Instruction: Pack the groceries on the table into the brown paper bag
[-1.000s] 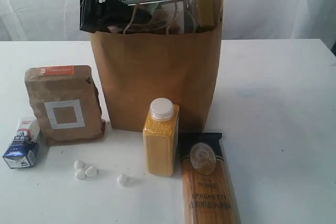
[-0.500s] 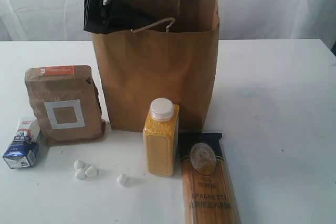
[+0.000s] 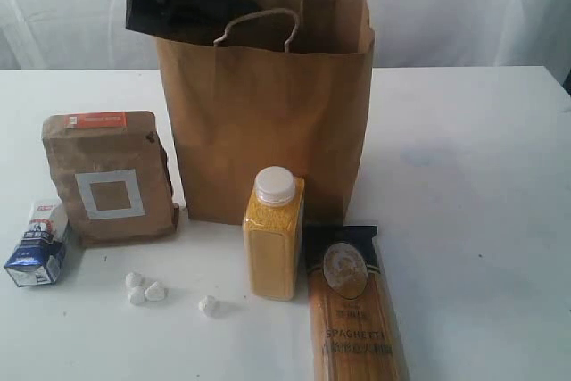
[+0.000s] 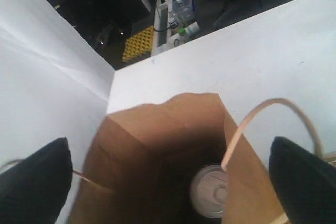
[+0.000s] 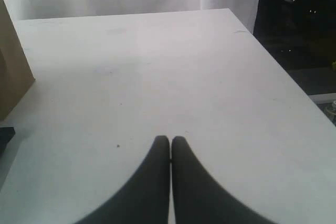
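Note:
The brown paper bag (image 3: 268,113) stands upright at the middle of the table (image 3: 473,176). My left gripper (image 3: 201,2) hovers over its back left rim, open and holding nothing. In the left wrist view the left gripper (image 4: 169,150) looks down into the bag (image 4: 136,145), where the dark pull-tab can (image 4: 210,190) lies at the bottom. Outside stand the brown pouch (image 3: 111,176), the yellow bottle (image 3: 274,238), the spaghetti packet (image 3: 352,310) and the small carton (image 3: 37,245). The jar is hidden. My right gripper (image 5: 170,140) is shut over bare table.
Four small white lumps (image 3: 143,290) lie in front of the pouch. One bag handle (image 4: 262,119) arcs across the bag's mouth. The bag's side (image 5: 13,72) shows at the edge of the right wrist view. The table's edge (image 5: 283,72) runs close by there.
A teal-labelled item at the bag's mouth a second ago no longer shows. My left gripper has drawn up and leftward from the mouth, and the front handle has risen a little.

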